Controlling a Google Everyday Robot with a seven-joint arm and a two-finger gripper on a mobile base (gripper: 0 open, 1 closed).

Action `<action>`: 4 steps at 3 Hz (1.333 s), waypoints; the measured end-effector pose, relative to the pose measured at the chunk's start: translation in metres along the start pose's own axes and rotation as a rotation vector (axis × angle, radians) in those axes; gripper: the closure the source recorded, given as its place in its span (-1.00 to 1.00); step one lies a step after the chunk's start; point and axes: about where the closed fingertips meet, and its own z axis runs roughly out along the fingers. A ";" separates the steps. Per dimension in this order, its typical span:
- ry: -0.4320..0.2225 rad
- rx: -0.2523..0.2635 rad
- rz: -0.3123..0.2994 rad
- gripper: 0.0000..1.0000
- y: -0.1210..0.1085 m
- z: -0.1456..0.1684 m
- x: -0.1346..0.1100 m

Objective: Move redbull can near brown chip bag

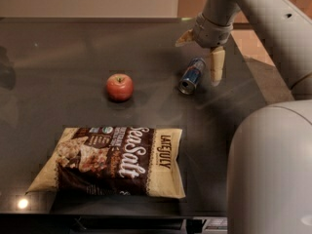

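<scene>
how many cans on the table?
1. The can lies on its side right of the apple, beyond the chip bag. The gripper hangs open at its far end. None looks hidden.

Worktop (73, 57) was dark, glossy, redbull can (191, 75) shiny metal, brown chip bag (117, 160) matt, hand (201, 52) just over can smooth beige plastic
</scene>
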 end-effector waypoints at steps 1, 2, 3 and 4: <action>0.052 -0.051 -0.089 -1.00 0.003 0.014 0.006; 0.100 -0.120 -0.164 -1.00 0.011 0.027 0.009; 0.133 -0.163 -0.209 -0.65 0.016 0.034 0.010; 0.150 -0.179 -0.218 -0.17 0.017 0.033 0.014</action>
